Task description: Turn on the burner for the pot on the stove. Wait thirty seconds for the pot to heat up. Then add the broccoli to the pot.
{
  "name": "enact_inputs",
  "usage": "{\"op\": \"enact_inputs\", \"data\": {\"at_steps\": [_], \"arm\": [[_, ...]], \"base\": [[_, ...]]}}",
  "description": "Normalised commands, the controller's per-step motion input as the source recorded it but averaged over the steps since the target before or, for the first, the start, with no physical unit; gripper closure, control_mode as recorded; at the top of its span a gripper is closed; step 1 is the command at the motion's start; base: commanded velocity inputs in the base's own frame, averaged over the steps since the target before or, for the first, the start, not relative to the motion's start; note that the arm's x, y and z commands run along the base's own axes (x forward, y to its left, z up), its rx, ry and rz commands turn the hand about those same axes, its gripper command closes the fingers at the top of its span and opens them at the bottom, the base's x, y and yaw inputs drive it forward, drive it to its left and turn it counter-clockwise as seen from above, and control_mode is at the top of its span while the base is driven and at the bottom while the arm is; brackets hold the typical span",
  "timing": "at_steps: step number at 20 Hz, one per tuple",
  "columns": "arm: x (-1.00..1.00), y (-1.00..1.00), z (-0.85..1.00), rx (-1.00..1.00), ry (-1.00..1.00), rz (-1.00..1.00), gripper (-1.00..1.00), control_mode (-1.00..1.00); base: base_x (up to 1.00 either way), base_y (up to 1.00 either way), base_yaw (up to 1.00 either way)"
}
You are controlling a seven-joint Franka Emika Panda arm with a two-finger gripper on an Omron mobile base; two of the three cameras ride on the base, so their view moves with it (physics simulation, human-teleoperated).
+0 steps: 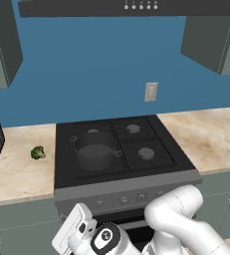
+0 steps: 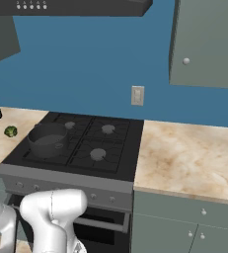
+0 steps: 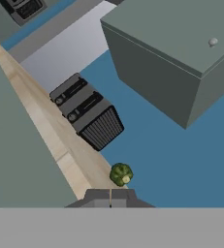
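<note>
Early in the task, by the look of it: no flame visible under the round dark grey metal pot (image 1: 94, 150), though a small flame might not show from the base views. Pot sitting on the front-left grate of the black four-burner gas stove (image 1: 120, 144), apparently empty. Small dark green bumpy broccoli floret (image 1: 38, 153) lying on the pale counter (image 1: 17, 172) left of the stove, well apart from the pot, beside a dark toaster (image 3: 87, 111). Two-finger gripper (image 3: 111, 197) low before the stove front, jaws pressed together, holding nothing. Left to do: burner, wait, broccoli.

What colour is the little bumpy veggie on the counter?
The broccoli is dark green. It shows best in the left base view, lying left of the stove.
</note>
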Motion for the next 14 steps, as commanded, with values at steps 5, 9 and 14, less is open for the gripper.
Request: {"op": "enact_inputs", "data": {"at_steps": [5, 9, 14], "arm": [[0.0, 0.0, 0.0, 0.0, 0.0, 0.0, 1.0, -1.0], [0.0, 0.0, 0.0, 0.0, 0.0, 0.0, 1.0, -1.0], [0.0, 0.0, 0.0, 0.0, 0.0, 0.0, 1.0, -1.0]], "base": [[0.0, 0.0, 0.0], [0.0, 0.0, 0.0], [0.0, 0.0, 0.0]]}}
